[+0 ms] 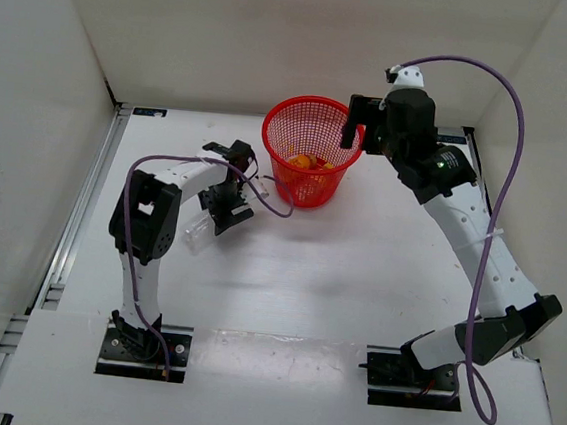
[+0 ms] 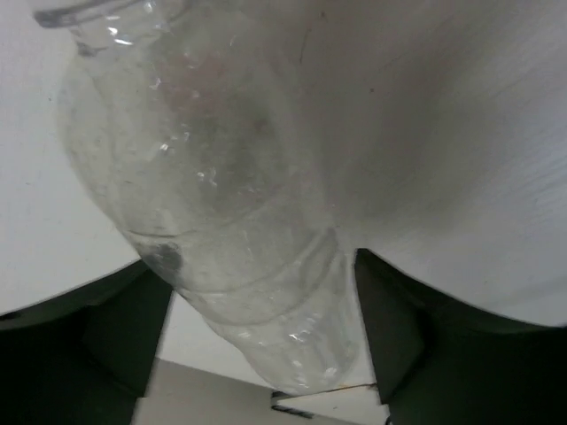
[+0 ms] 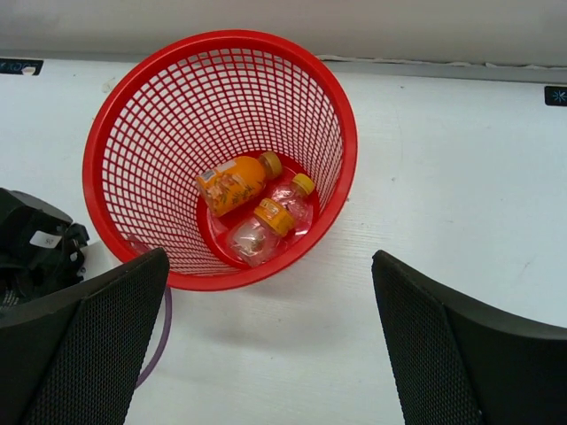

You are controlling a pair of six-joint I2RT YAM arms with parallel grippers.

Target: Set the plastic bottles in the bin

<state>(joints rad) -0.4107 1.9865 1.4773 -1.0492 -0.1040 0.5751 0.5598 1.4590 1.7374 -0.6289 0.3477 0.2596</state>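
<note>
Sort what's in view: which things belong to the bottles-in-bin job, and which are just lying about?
Job: red bin; orange bottle and small clear bottle with orange cap, both in it; long clear bottle, on the table between the fingers of the left gripper.
Lying about: purple cables; black corner markers.

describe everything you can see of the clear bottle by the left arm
The clear bottle is transparent, thin-looking plastic with ribbed rings around its body, and it looks empty. It lies on its side on the white table, to the left of the red bin and outside it. The left pincer straddles it, with one dark finger on each side. Whether the fingers actually touch it cannot be told. Its cap cannot be made out.
</note>
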